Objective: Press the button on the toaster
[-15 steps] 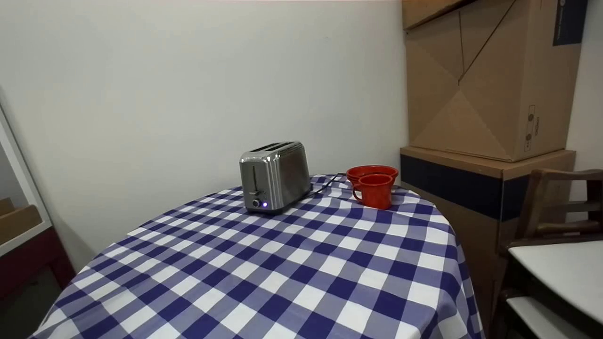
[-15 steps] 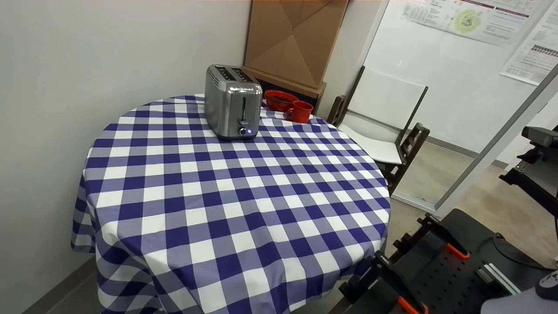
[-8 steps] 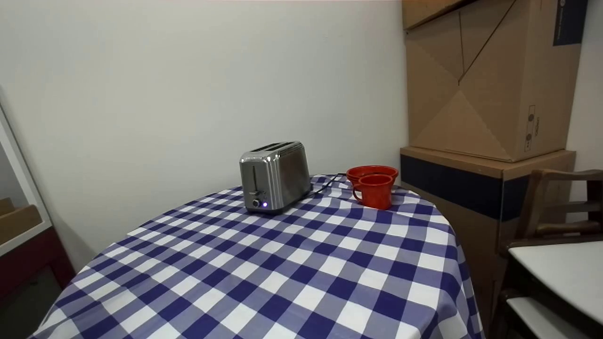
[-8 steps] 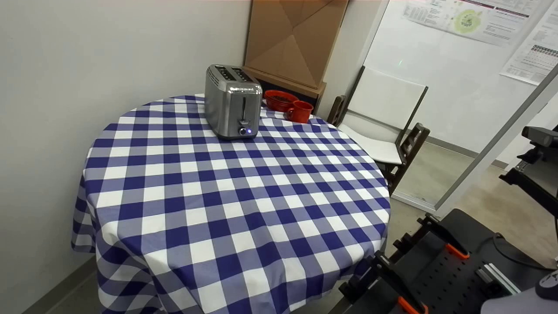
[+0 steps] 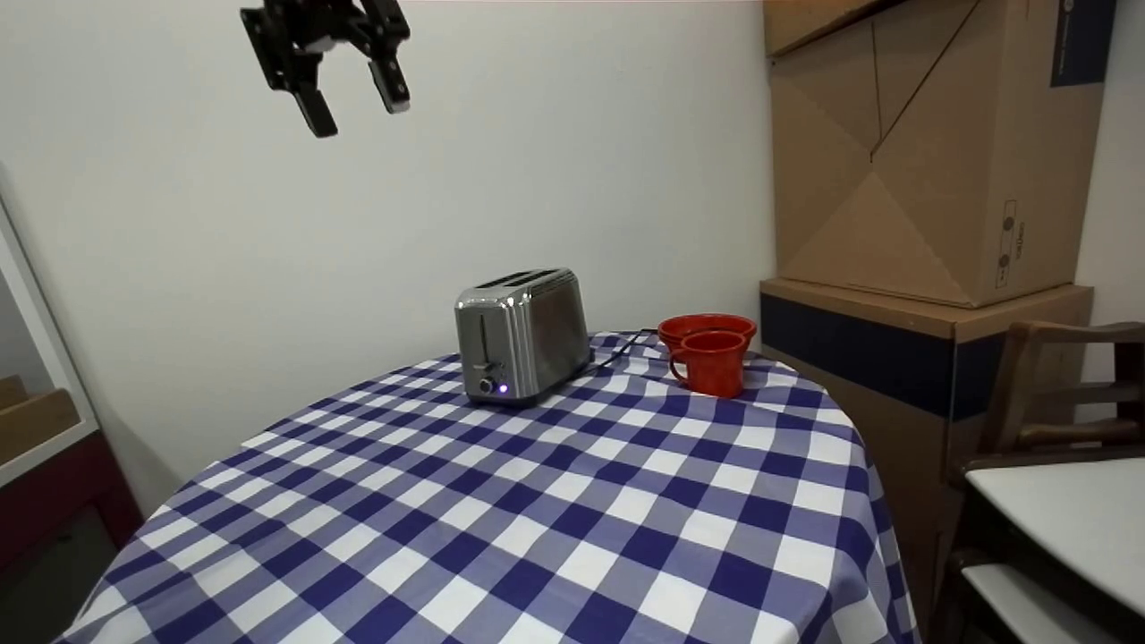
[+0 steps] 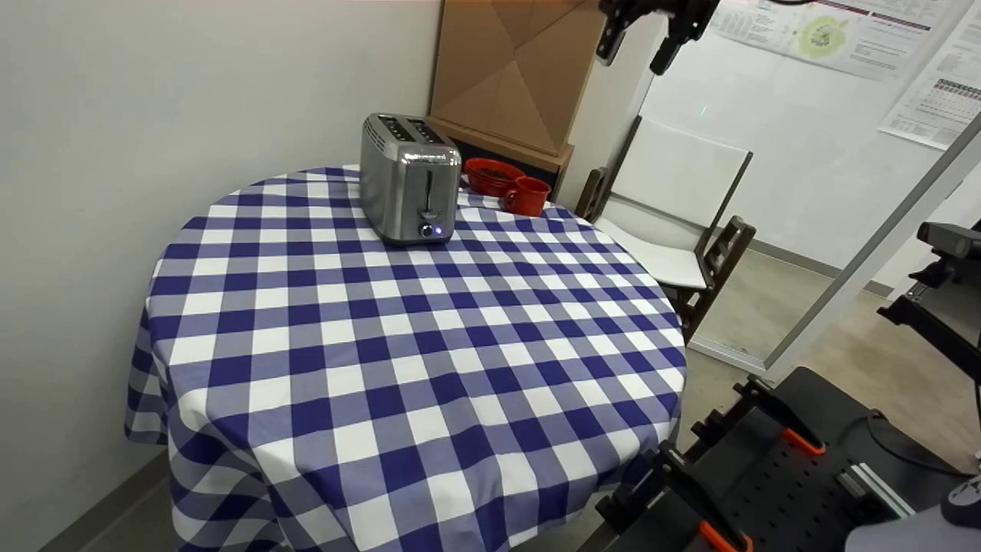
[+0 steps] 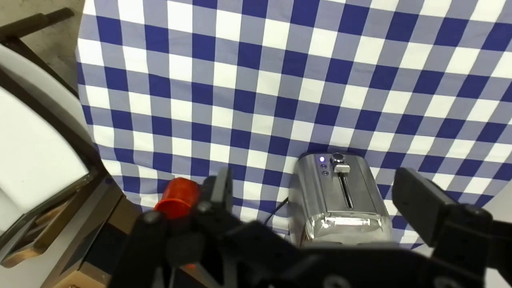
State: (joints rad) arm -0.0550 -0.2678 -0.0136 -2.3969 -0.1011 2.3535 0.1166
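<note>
The toaster (image 5: 546, 335) is a silver box with dark top slots, standing upright on the checkered table. It also shows in an exterior view (image 6: 383, 184) and, seen from above, in the wrist view (image 7: 320, 196). Its front carries a lever (image 7: 341, 168) at the knob end of a slot, a round knob (image 7: 337, 158), two small dark buttons (image 7: 323, 166) and a purple-lit button (image 7: 322, 159). My gripper (image 5: 360, 116) hangs in the air above table height, apart from the toaster. It also shows in an exterior view (image 6: 633, 61). Its fingers are wide apart and empty.
A red mug (image 5: 716, 367) and a red bowl (image 6: 481, 186) stand beside the toaster. A black cord (image 7: 276, 210) runs behind the toaster. A wall and stacked cardboard boxes (image 5: 894, 206) stand behind the table. A white chair (image 6: 659, 257) stands past the table edge.
My gripper has come into view at the top of both exterior views, where it did not show before. The toaster, mug and bowl have not moved.
</note>
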